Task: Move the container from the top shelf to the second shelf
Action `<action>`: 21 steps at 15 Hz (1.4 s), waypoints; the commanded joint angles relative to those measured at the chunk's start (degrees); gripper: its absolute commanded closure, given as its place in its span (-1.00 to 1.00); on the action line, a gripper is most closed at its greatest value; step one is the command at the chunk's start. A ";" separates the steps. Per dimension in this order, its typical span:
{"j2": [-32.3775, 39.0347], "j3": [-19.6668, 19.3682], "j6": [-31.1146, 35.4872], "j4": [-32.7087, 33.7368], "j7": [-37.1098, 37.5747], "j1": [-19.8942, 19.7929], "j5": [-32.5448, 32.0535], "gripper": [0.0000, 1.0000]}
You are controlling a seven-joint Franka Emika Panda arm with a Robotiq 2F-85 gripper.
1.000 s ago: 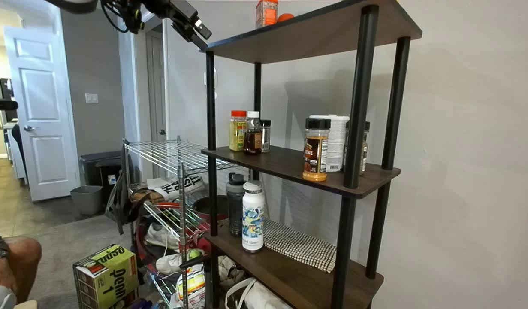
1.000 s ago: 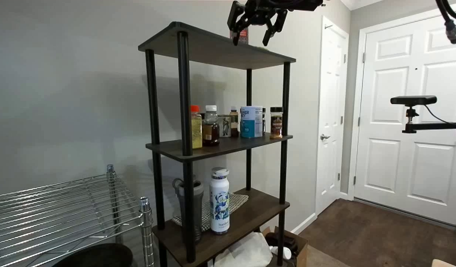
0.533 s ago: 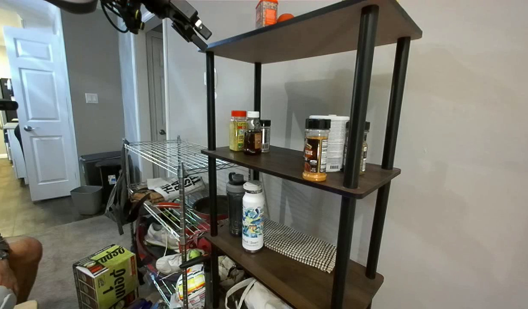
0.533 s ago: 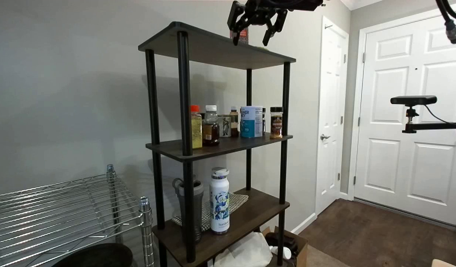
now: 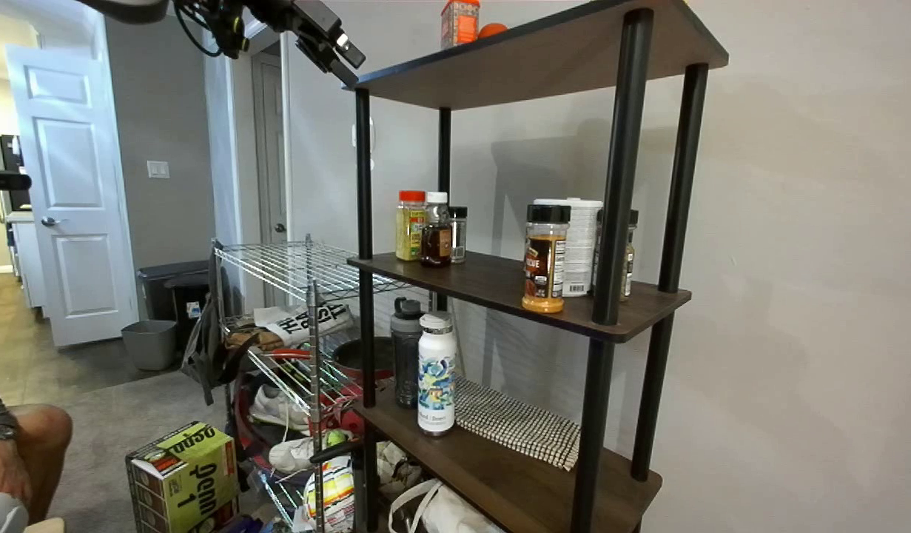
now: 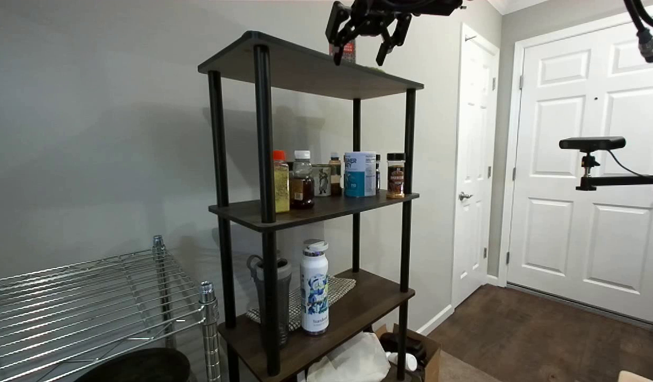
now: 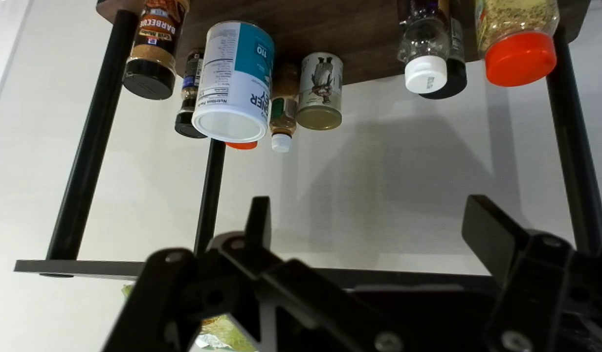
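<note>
Zero movement from me since a second ago, my gripper hangs near the top shelf, fingers wide apart. Orange-red container still sits up there.

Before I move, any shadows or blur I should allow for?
Wrist view: broad, soft wall shadow, pincer looking slightly out of focus, large lettering on the barbecue jar readable; both exterior views: soft wall shadows too, small lettering on the white bottle smeared.
</note>
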 commanded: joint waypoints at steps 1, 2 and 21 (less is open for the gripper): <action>-0.01 1.13 0.11 0.25 -0.45 -1.52 0.75 -1.00; -0.01 1.13 0.11 0.25 -0.45 -1.52 0.75 -1.00; 3.42 2.17 1.26 14.71 -1.05 -4.59 -9.19 -1.00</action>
